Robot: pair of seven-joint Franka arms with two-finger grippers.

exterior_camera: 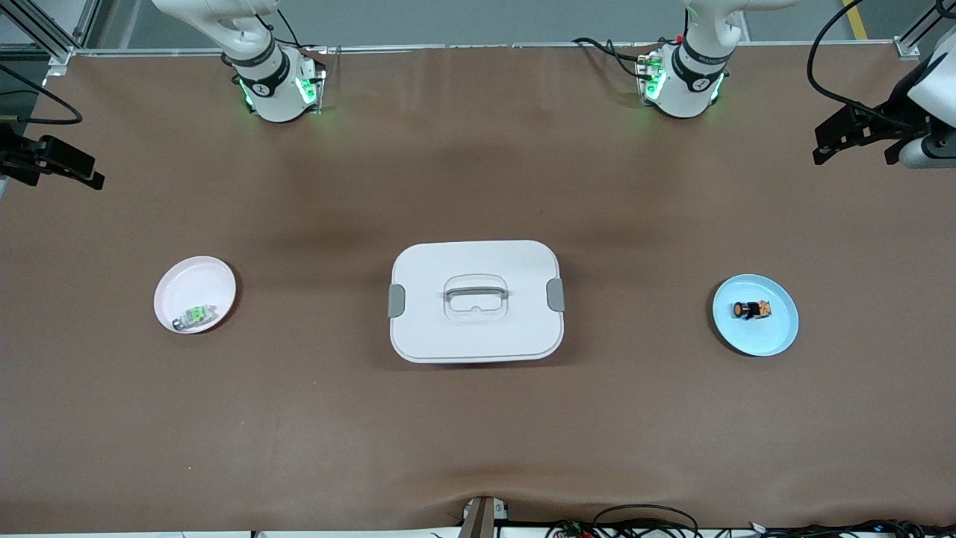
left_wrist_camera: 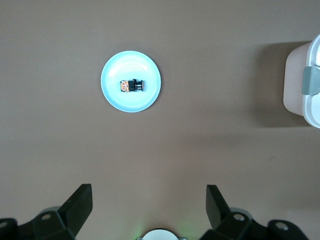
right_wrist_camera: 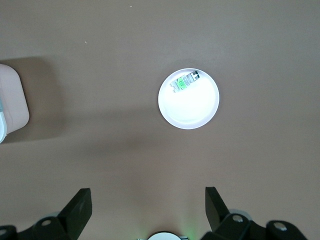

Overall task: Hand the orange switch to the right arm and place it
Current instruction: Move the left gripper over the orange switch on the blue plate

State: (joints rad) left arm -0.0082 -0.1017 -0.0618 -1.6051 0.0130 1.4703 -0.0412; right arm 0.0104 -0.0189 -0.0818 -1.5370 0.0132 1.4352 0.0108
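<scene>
Nothing of the job was done yet when I looked. Both arms waited up high, the left gripper [left_wrist_camera: 149, 210] and the right gripper [right_wrist_camera: 148, 210] wide open and holding nothing. The orange switch [exterior_camera: 752, 309] lay on its side in the blue plate [exterior_camera: 777, 340], at 3 o'clock from the white box [exterior_camera: 475, 336]. At 9 o'clock, the pink plate [exterior_camera: 183, 276] held the green switch [exterior_camera: 194, 317]. I still had to grab, pass and place.

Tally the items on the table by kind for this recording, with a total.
Plates: 2, the blue plate and the pink plate
Switches: 2, the orange switch and the green-and-grey switch
Lidded white box: 1
Total: 5
</scene>
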